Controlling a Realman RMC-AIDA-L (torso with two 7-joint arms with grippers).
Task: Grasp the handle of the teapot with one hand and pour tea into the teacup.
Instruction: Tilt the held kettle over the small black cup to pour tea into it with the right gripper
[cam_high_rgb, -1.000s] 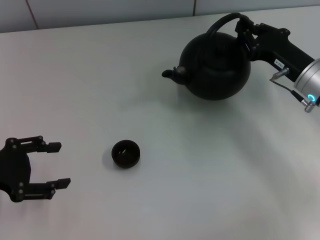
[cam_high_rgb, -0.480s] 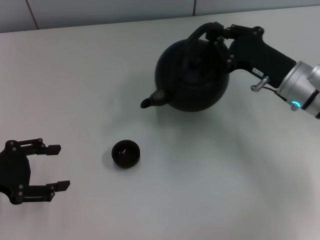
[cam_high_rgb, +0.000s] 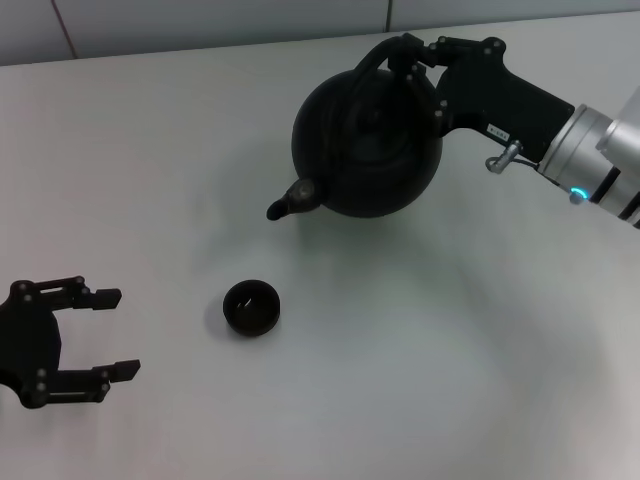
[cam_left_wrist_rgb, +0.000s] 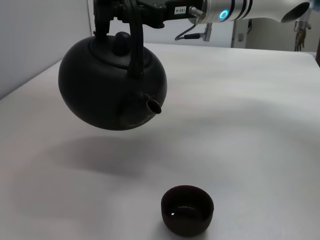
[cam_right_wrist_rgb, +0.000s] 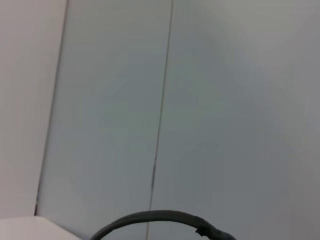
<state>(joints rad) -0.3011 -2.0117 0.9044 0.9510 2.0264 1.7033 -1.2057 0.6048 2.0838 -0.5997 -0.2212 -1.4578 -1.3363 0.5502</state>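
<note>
- Currently holding the teapot (cam_high_rgb: 365, 140) off the tabletop (cam_high_rgb: 420, 340) by the right pincer (cam_high_rgb: 415, 55), clamped on the top of the handle (cam_high_rgb: 385, 52); shadow lying below the pot on the white surface in the left wrist view.
- Hanging with the round black body (cam_left_wrist_rgb: 111, 85) clear of the surface, lid knob (cam_left_wrist_rgb: 121, 42) showing under the arched hoop (cam_left_wrist_rgb: 135, 45).
- Pointing the short spout (cam_high_rgb: 288, 200) toward the robot's left and front, slightly downward, its open tip (cam_left_wrist_rgb: 154, 105) visible from the left wrist.
- Sitting upright on the tabletop, the teacup (cam_high_rgb: 250, 307) lying nearer the robot than the pot and a little left of the spout tip; apart from the pot, not touching.
- Showing a dark glossy inside in the cup (cam_left_wrist_rgb: 187, 209); cannot tell whether liquid.
- Resting idle at the near left, the left pincer (cam_high_rgb: 105, 333) gaping wide, holding nothing, well apart from the cup.
- Catching only a thin black arc (cam_right_wrist_rgb: 160, 219) against a pale wall in the right wrist view.
</note>
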